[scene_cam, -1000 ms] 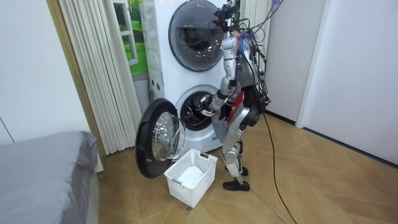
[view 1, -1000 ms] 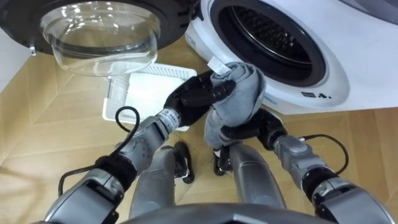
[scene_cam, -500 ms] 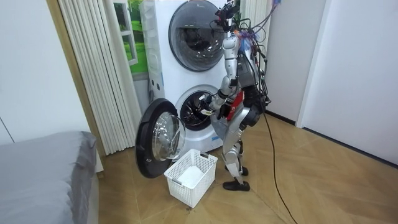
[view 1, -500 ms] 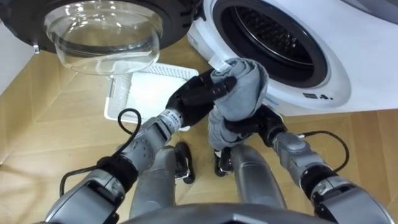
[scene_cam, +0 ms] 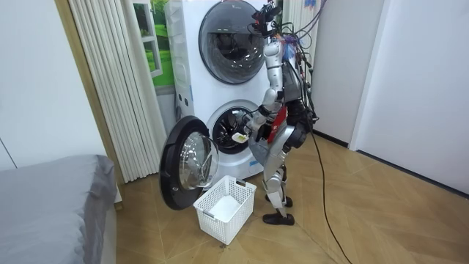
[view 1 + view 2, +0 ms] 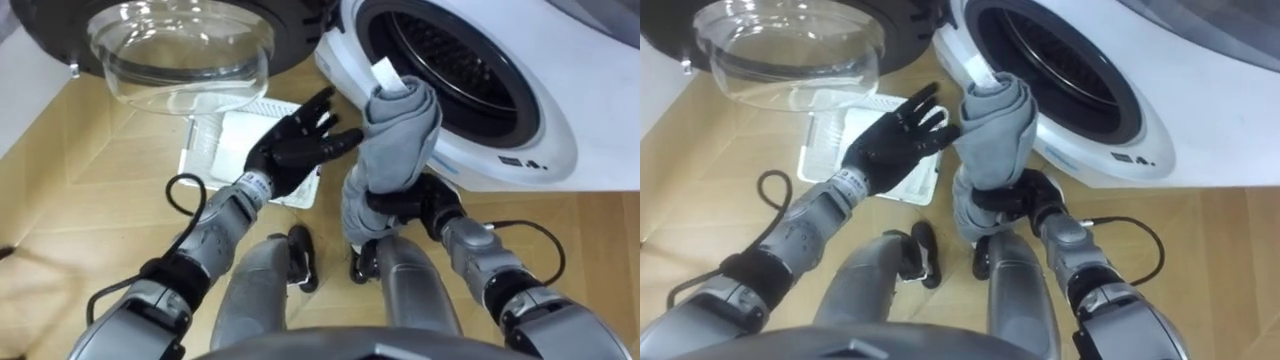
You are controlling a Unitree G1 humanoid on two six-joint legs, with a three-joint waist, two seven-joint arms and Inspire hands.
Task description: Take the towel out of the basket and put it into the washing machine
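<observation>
Towel (image 6: 398,135) mid-frame, bunched upright, right hand (image 6: 408,207) curled tight round its base; left hand (image 6: 290,150) splayed wide, holding nothing. Washing machine (image 6: 548,140) gapes upper right, loading not yet done.

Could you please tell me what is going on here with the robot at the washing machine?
The robot stands before the white front-loading washing machine, whose round glass door hangs open. Its right hand is curled round the lower part of a bunched grey towel, holding it upright just outside the dark drum opening; the towel is not yet inside. Its left hand is open beside the towel, fingers spread. A white plastic laundry basket sits on the wooden floor.
</observation>
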